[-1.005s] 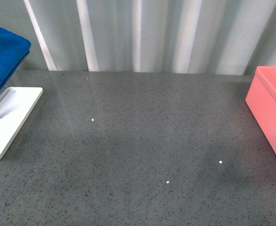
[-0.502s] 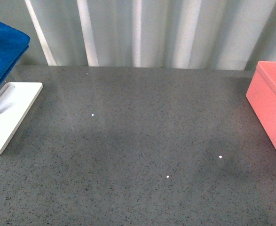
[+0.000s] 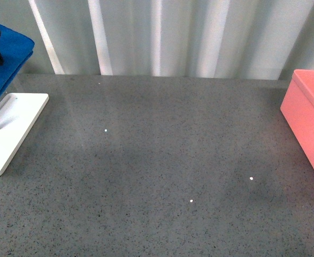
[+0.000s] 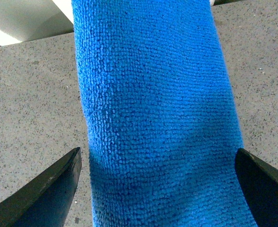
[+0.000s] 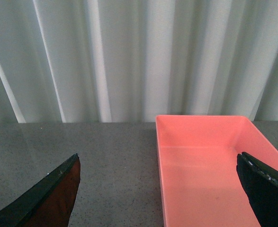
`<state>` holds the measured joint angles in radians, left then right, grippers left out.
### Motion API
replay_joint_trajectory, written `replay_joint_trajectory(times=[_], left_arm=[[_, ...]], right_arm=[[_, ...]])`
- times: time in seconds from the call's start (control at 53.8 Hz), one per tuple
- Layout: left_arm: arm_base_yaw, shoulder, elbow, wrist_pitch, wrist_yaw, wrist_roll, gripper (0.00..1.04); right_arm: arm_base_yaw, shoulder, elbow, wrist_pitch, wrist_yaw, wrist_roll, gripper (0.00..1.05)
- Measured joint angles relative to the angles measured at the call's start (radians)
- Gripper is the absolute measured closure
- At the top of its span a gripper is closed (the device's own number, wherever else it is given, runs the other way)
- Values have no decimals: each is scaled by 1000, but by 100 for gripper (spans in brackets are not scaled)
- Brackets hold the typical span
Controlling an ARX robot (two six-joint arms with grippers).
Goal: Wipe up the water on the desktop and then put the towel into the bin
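The left tool (image 4: 157, 153) is spread wide. In its wrist view its two dark fingers (image 4: 49, 189) stand one on each side of the towel (image 4: 153, 104), with the cloth filling the whole gap between them. The fingertips sit right at the towel's edges, but I cannot tell whether they touch it. In the front view only a small black part of this tool shows, at the far left edge, over the top of the towel.

The right tool (image 5: 157, 155) is also spread wide and holds nothing. Between its fingers lie the counter (image 5: 105, 156) and the bin (image 5: 200, 117), with a pale pleated curtain (image 5: 129, 61) behind.

The towel is bright blue, with a dense looped pile in fine rows. It hangs in a broad band, smooth apart from a soft fold low down. It sits at the counter's far left, draped on a rack whose flat white base (image 3: 9, 134) rests on the counter below it.

The bin is salmon pink, with straight smooth walls. It stands on the counter's far right edge, well apart from the towel.

The counter between them is dark grey, speckled and slightly glossy. Three small bright dots (image 3: 191, 201) are scattered on it, too small to identify.
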<state>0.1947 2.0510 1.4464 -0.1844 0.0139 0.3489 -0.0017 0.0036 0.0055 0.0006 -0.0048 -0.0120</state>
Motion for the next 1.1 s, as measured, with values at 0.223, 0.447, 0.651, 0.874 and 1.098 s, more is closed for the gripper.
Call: replay_joint_trajectory(times=[0.223, 0.447, 0.651, 0.874, 1.098], left_arm=[[8, 0, -29, 31, 6, -22, 23], [18, 0, -55, 43, 11, -33, 66], [10, -80, -102, 84, 127, -77, 94], [-36, -241, -135, 168, 261, -180, 98], [-121, -426, -278, 353, 400, -350, 98]], right_arm=[[0, 0, 0, 0, 0, 0, 7], [0, 0, 0, 0, 0, 0, 7], [0, 0, 0, 0, 0, 0, 7], [0, 0, 0, 0, 0, 0, 7], [0, 0, 0, 0, 0, 0, 7]])
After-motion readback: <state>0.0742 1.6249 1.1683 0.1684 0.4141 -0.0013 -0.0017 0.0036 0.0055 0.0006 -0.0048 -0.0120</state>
